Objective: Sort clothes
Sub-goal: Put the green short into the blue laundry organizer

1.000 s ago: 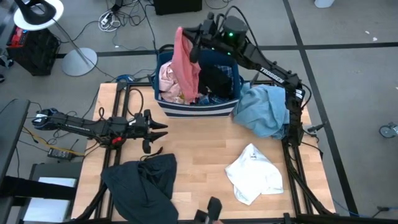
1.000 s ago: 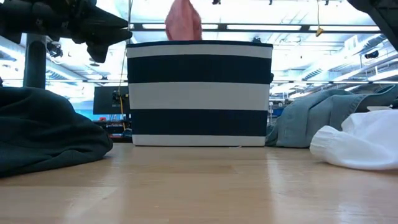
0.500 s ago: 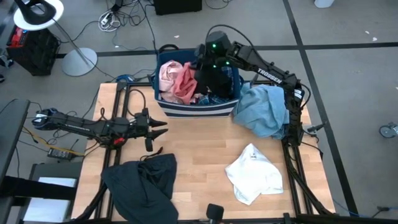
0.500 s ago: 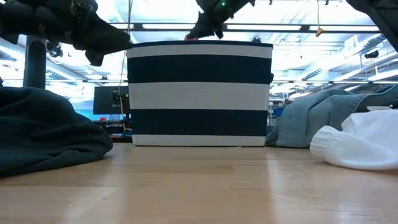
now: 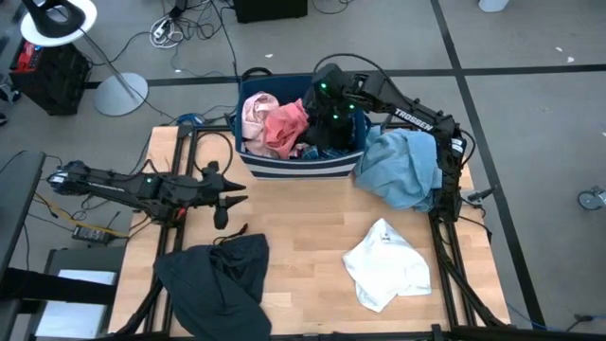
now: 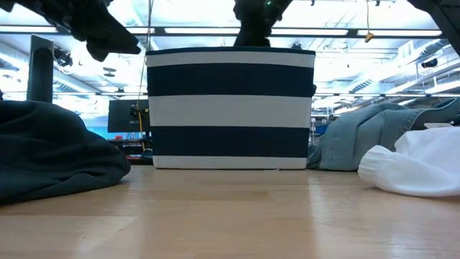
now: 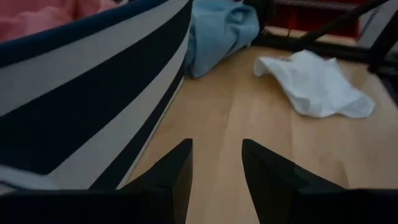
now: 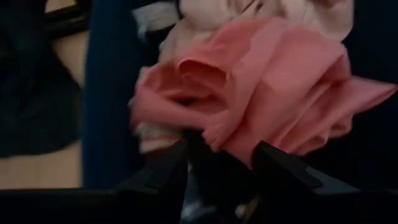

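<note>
Looking first at the left pincer point(image 5: 232, 194): partly open, holding nothing, hanging over the wooden table point(image 5: 303, 237). Just in front of and below it, a big dark green heap point(image 5: 216, 279), soft and lumpy. Right beside its fingers, the striped bin point(image 5: 298, 166).

Moving on to the bin: full of clothes. On top, a pink garment point(image 5: 284, 125), all bunched up, with no clear long side. Right in front of the right pincer point(image 8: 219, 149), just past its fingertips, maybe touching. Fingers apart there too, with nothing pinched between them. Much nearer to this pincer than to the left one; this pincer has just put it in the bin. Beside the pink one, a paler pink lump point(image 5: 254, 116).

Ending on the right: a light blue garment point(image 5: 402, 166) slumped against the bin, behind the right pincer. Nearer the front edge, a white one point(image 5: 386, 265), crumpled flat, well away from both pincers.
</note>
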Controlling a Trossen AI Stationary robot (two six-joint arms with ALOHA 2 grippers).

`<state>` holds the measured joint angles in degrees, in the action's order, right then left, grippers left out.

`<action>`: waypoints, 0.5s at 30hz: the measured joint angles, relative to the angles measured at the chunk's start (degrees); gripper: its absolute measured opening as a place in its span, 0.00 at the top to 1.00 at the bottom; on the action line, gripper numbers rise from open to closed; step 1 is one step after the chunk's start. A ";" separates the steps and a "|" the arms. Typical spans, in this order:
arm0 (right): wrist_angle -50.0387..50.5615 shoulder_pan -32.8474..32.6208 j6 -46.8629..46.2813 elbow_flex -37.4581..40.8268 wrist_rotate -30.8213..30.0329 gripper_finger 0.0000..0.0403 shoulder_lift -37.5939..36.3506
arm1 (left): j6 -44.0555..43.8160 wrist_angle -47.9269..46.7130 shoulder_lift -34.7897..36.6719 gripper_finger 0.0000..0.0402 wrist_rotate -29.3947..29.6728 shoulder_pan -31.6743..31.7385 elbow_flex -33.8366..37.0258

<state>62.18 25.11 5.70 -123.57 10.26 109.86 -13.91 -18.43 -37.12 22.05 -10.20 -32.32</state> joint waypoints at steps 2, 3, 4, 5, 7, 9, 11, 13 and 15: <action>2.26 -0.86 -0.84 0.00 -0.02 0.56 -1.22 | -1.28 -3.08 0.02 0.64 1.09 -0.78 -1.36; 2.94 -1.36 -1.47 0.00 -0.10 0.56 -1.88 | -1.84 -3.99 0.02 0.64 1.44 -1.13 -1.71; 3.28 -1.99 -2.05 0.00 -0.18 0.57 -2.62 | -2.57 -4.51 0.02 0.64 1.63 -1.43 -1.85; 3.56 -2.76 -2.51 0.00 -0.38 0.57 -3.35 | -3.22 -4.93 0.00 0.64 1.69 -1.76 -1.85; 3.97 -4.75 -3.48 0.00 -1.93 0.58 -5.02 | -4.85 -6.64 0.00 0.64 1.74 -2.58 -1.85; 4.62 -7.09 -4.21 0.00 -5.29 0.59 -6.83 | -7.31 -8.70 -0.07 0.64 1.79 -3.41 -1.85; 5.46 -9.81 -5.16 0.00 -8.35 0.60 -8.66 | -9.54 -11.09 -0.11 0.64 1.73 -4.28 -1.82; 6.57 -12.68 -6.73 -0.02 -10.33 0.61 -10.22 | -11.81 -12.45 -0.10 0.64 1.77 -5.26 -1.81; 7.69 -15.92 -8.49 -0.02 -12.45 0.62 -11.40 | -13.50 -13.71 -0.11 0.64 1.73 -6.19 -1.81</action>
<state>69.87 9.19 -2.80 -123.59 -2.20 98.45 -27.41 -32.14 -37.23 23.79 -16.39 -34.13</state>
